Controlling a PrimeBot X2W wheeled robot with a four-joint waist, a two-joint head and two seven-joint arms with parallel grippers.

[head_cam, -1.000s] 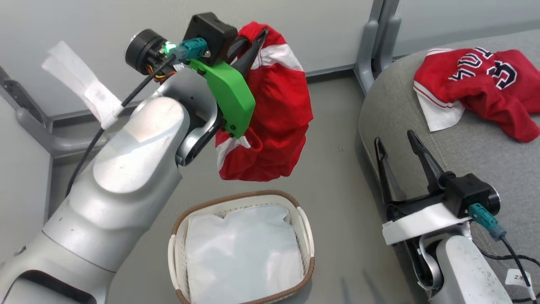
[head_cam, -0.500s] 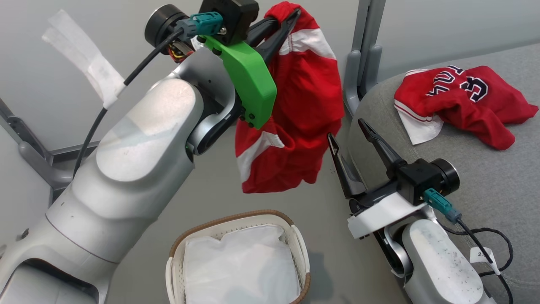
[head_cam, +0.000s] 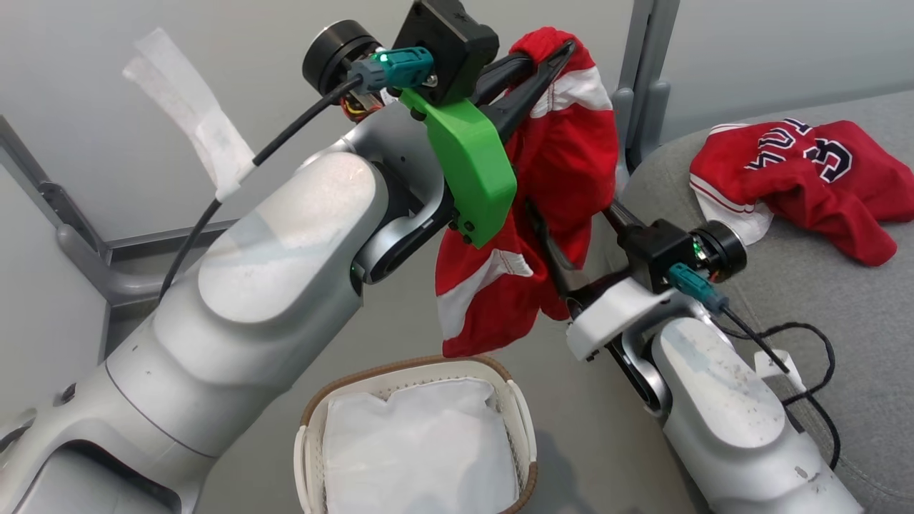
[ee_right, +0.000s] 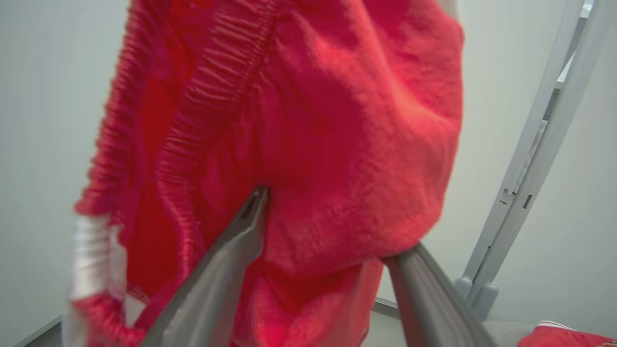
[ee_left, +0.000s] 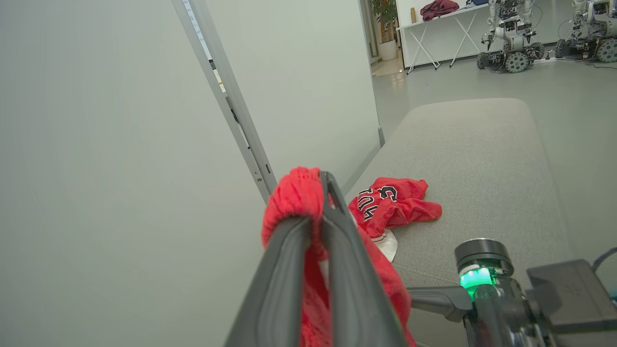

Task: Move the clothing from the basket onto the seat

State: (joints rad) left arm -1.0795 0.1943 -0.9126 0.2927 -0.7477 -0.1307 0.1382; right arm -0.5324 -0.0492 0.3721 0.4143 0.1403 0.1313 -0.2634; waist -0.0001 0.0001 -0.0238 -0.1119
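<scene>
The clothing (head_cam: 571,164), red with white stripes, hangs bunched from my left gripper (head_cam: 563,51), which is shut on its top edge, high above the basket (head_cam: 400,370). In the left wrist view the two fingers (ee_left: 337,250) pinch the red fabric (ee_left: 295,195). My right gripper (ee_right: 335,221) is open, its spread fingers (ee_right: 226,250) pressed into the hanging cloth (ee_right: 337,120). The basket holds a white liner (head_cam: 421,442). The grey seat (head_cam: 828,300) lies to the right.
Another red jersey (head_cam: 807,171) with dark lettering lies crumpled on the seat. A grey partition post (head_cam: 643,78) stands behind the clothing, with pale wall panels at the back. A black cable (head_cam: 821,371) loops beside my right forearm. Other robots (ee_left: 511,33) stand far off.
The left arm has carried the hanging clothing rightward, from over the basket toward the seat. The right gripper has risen from the seat's edge into the cloth, still open.
</scene>
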